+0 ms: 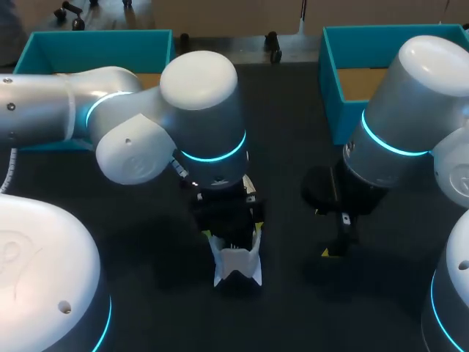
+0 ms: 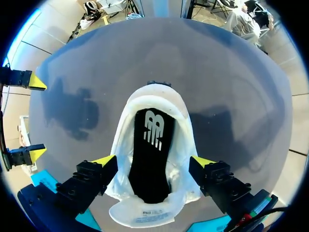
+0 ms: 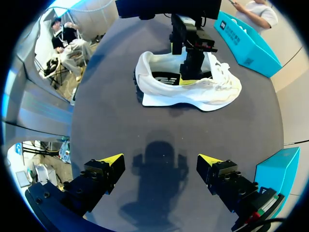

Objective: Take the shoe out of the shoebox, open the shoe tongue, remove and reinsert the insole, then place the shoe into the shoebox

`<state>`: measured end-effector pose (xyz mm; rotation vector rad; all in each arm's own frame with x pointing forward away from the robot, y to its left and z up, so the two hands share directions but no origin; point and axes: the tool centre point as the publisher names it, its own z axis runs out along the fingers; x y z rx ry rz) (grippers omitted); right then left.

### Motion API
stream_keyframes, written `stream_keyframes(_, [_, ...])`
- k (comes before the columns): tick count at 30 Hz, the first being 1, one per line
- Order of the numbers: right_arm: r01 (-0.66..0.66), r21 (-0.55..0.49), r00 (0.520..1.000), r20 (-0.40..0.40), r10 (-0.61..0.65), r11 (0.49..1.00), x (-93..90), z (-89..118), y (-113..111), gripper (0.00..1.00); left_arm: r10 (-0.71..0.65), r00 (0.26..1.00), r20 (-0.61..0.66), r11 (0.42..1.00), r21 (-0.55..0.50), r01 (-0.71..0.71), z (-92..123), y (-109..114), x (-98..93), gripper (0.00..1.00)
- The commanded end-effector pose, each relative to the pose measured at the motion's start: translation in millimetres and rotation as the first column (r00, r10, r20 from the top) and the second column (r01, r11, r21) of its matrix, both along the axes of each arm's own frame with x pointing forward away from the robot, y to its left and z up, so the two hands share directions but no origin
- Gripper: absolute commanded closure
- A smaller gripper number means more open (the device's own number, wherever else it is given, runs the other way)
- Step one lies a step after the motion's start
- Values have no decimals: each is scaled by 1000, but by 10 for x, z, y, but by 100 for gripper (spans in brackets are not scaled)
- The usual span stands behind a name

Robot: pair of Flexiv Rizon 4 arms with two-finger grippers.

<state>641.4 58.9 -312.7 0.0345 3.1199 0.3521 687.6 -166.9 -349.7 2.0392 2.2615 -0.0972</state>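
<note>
A white shoe [image 1: 236, 265] lies on the dark table near the front middle. Its black insole [image 2: 153, 145] sits inside the wide mouth. My left gripper [image 1: 231, 233] hangs right over the shoe's opening, open. Its yellow-tipped fingers [image 2: 104, 161] stand on either side of the collar, with the shoe [image 2: 154, 101] between them. In the right wrist view the left gripper [image 3: 186, 67] stands above the shoe [image 3: 212, 92]. My right gripper [image 3: 160, 159] is open over bare table, beside the shoe, with nothing between its fingers. It also shows in the head view [image 1: 341, 242].
Two teal boxes stand at the table's back edge, one at the left [image 1: 95, 44] and one at the right [image 1: 352, 37], both with brown cardboard floors. My right gripper [image 2: 29, 117] shows off to the side in the left wrist view.
</note>
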Motion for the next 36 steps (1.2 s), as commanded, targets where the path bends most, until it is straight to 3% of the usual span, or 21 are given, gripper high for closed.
stream_keyframes(1, [0, 2, 1000, 2, 0, 1000, -12, -10, -4, 0, 7, 1000, -2, 1000, -9, -7, -53, 12, 33, 0])
stream_keyframes(26, [0, 2, 1000, 2, 0, 1000, -12, -10, -4, 0, 36, 998, -47, 999, -19, -37, -62, -17, 263, 0])
stream_keyframes(36, [0, 2, 1000, 2, 0, 1000, -12, -10, -4, 0, -40, 998, -44, 999, -8, 40, -8, -70, 190, 0])
